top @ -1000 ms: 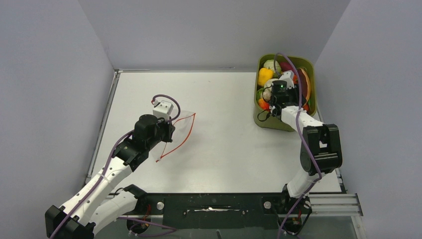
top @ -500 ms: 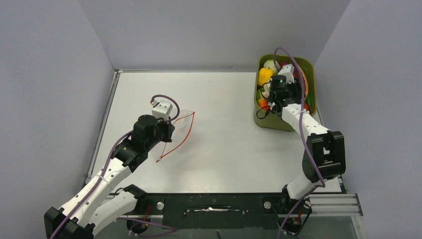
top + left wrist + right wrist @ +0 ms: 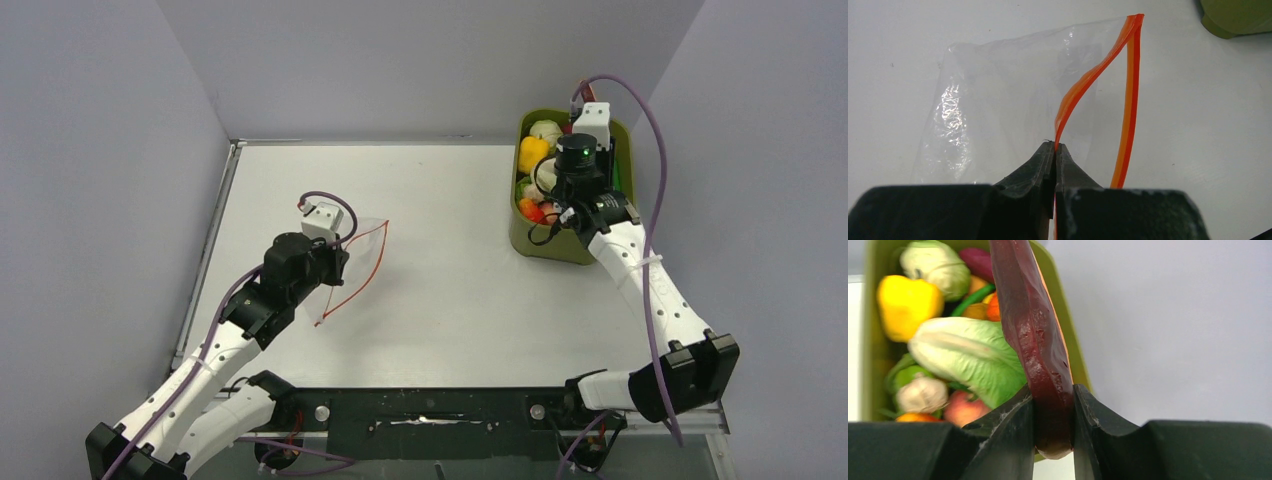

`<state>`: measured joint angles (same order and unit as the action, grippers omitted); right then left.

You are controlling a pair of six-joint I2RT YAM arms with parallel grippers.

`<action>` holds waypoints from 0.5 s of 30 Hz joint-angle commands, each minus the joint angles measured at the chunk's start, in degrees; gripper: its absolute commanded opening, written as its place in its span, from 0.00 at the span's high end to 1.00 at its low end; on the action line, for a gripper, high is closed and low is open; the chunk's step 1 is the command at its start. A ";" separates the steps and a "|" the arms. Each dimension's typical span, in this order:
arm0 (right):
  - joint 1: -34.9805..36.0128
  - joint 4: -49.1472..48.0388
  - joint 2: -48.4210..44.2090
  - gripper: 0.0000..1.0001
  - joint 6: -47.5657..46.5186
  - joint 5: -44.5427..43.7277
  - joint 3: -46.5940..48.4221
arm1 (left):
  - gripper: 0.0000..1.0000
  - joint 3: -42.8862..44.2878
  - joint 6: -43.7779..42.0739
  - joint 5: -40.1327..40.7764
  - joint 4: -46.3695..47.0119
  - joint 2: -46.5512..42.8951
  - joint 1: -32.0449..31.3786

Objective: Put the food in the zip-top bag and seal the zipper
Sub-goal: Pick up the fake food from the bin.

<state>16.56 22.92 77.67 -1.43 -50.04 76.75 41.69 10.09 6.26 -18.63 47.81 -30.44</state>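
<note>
R gripper [image 3: 1053,397]: dark-red food [image 3: 1030,315] clamped, sticking fwd | L gripper [image 3: 1055,150]: pinching zipper [image 3: 1083,85]

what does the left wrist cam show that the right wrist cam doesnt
Left wrist only: the left hand shut on the orange-red zipper of the clear zip-top bag, lifting one lip so the mouth gapes above the table.
Right wrist only: the right hand pinching a dark red toy slice, with a yellow pepper, a lettuce and other toy food behind it.
Both: the olive-green tub, just a corner in the left wrist view, and the white table.
</note>
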 commanded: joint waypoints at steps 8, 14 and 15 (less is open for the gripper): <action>1.32 4.67 -14.56 0.93 15.69 27.89 0.32 | 1.00 -0.54 0.65 2.45 6.68 -1.32 0.11; 1.51 4.85 -19.65 0.94 20.32 40.39 -2.64 | 1.00 1.30 -0.87 7.23 7.93 0.09 0.33; 1.47 5.37 -20.33 0.94 20.78 41.72 -2.96 | 1.00 1.85 -1.24 8.51 7.66 0.57 0.30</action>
<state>17.54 29.47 60.07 14.76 -18.76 75.02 40.64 10.07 9.61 -15.29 47.72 -30.35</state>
